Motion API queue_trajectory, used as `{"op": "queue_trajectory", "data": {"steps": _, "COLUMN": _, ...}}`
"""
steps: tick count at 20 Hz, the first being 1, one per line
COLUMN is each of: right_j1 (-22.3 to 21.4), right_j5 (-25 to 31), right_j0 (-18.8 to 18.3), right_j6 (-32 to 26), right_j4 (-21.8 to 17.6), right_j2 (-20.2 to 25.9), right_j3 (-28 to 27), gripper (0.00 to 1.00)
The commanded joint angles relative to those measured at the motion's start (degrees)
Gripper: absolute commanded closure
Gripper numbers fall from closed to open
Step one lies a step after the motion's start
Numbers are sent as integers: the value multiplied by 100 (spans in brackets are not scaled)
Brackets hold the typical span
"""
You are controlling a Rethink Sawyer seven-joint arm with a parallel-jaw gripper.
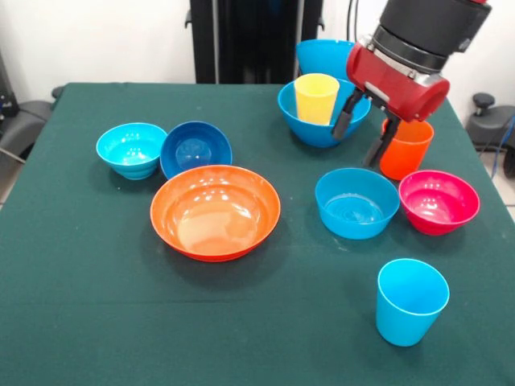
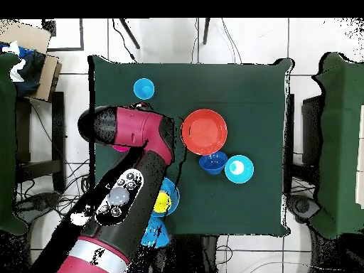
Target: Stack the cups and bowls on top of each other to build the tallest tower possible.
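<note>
Your gripper hangs spread wide, empty, above the blue bowl in front of the glossy tapered orange cup; the yellow cup stands upright in another blue bowl beside it.

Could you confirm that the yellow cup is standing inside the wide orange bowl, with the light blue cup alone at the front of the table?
Not quite: the front view shows the yellow cup standing inside a blue bowl, not the orange bowl, which is empty. The light blue cup does stand alone at the front.
</note>
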Motion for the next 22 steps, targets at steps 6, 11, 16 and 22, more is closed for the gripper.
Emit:
{"op": "queue_trajectory", "data": {"steps": 6, "right_j1": 500, "right_j5": 375, "right_j0": 61, "right_j6": 1147, "right_j4": 242, "right_j2": 344, "right_j3": -340, "gripper": 0}}
{"op": "queue_trajectory", "data": {"steps": 11, "right_j1": 507, "right_j5": 238, "right_j0": 10, "right_j6": 1047, "right_j4": 240, "right_j2": 348, "right_j3": -278, "gripper": 0}}
{"op": "queue_trajectory", "data": {"steps": 16, "right_j1": 513, "right_j5": 48, "right_j0": -60, "right_j6": 908, "right_j4": 199, "right_j2": 392, "right_j3": -224, "gripper": 0}}
{"op": "queue_trajectory", "data": {"steps": 22, "right_j1": 449, "right_j5": -283, "right_j0": -160, "right_j6": 724, "right_j4": 134, "right_j2": 513, "right_j3": 31, "gripper": 0}}
